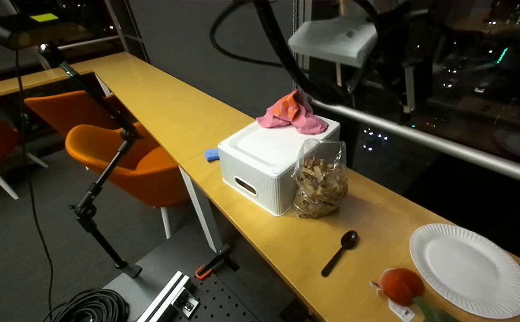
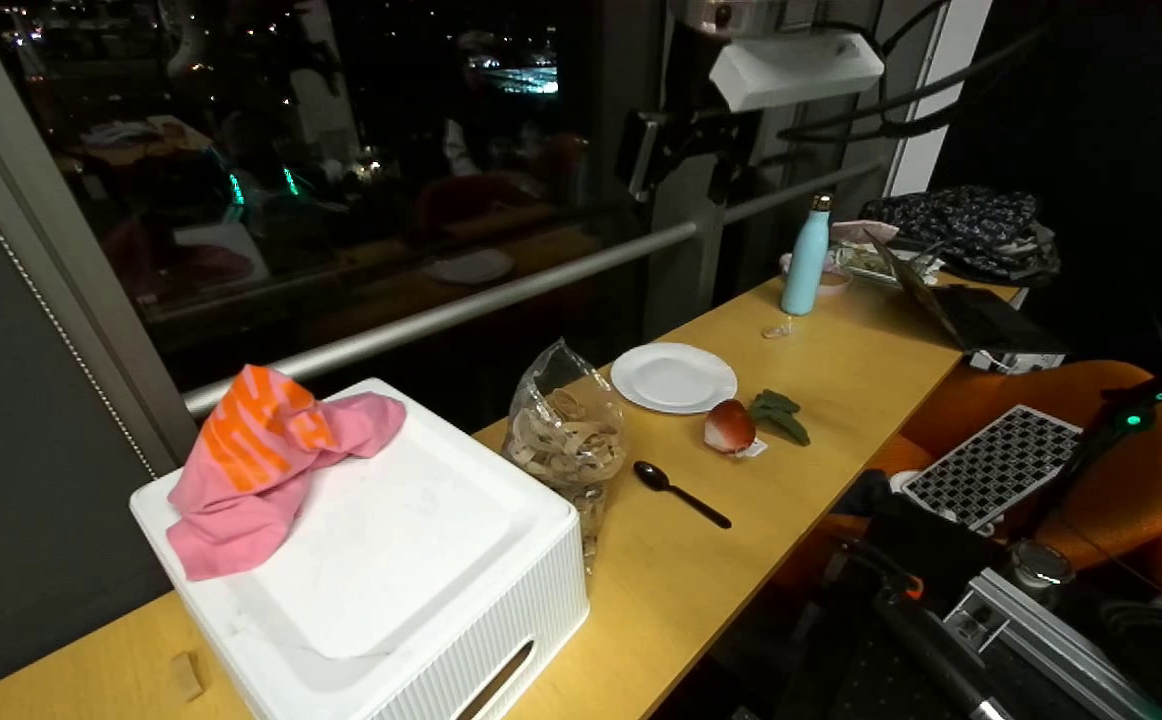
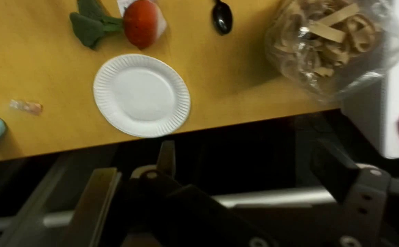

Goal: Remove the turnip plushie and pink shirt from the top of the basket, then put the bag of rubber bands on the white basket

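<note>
Pink shirt [image 2: 266, 465], gripper [image 2: 684, 190] apart, seemingly higher

Office at night, partly equipped as a lab. Along the dark window [image 2: 361, 220], dotted with points of light [image 1: 479, 89], I see a long wooden table [image 1: 175, 116] and a metal rail [image 1: 421, 137]. Orange chairs [image 1: 161, 165] stand beside the table on a grey floor [image 1: 0, 250]. A laptop [image 2: 996, 318] stands open on the table, near a bottle [image 2: 807, 265] and dark patterned fabric [image 2: 951, 225]. The lab side appears in a perforated plate [image 1: 228, 297], a metal profile [image 1: 164, 296], a coil of cable [image 1: 94, 308] and a camera [image 1: 14, 36] on a jointed stand [image 1: 110, 163].
</note>
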{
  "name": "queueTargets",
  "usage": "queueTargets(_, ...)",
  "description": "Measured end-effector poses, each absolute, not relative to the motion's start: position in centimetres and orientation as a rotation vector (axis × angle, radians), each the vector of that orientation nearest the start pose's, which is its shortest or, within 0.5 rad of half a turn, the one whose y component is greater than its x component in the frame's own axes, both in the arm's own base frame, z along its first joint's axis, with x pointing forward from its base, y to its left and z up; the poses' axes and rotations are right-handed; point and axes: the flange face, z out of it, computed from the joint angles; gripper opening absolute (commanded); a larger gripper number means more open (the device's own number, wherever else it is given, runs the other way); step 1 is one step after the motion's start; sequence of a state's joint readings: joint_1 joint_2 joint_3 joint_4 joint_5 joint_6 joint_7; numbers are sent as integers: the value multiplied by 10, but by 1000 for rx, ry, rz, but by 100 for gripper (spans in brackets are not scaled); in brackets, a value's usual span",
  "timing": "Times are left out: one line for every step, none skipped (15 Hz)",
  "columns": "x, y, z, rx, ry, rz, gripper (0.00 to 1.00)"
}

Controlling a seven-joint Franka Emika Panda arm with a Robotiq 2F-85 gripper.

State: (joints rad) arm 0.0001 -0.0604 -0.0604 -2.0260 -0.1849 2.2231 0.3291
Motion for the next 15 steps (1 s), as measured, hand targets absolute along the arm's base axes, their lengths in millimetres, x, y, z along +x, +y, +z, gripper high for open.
queueTargets(561, -21, 516, -3181, 397, -490, 100)
queueTargets(564, -2, 527, -3166, 316, -531, 100)
queueTargets(567, 18, 538, -3151, 237, -569, 100)
queueTargets(571, 39, 547, -3132, 155, -600, 100)
queueTargets(575, 60, 555, -3111, 71, -631, 100)
queueTargets(580, 80, 559, -3091, -12, -650, 100)
queueTargets(585, 101, 560, -3073, -100, -661, 100)
queueTargets(591, 120, 556, -3059, -185, -659, 100)
queueTargets(596, 139, 547, -3050, -266, -646, 100)
queueTargets(603, 157, 535, -3041, -337, -631, 100)
queueTargets(608, 174, 520, -3035, -397, -607, 100)
queueTargets(614, 187, 503, -3033, -446, -585, 100)
queueTargets(621, 199, 485, -3038, -490, -561, 100)
queueTargets(627, 207, 467, -3050, -531, -542, 100)
queueTargets(634, 213, 450, -3067, -574, -529, 100)
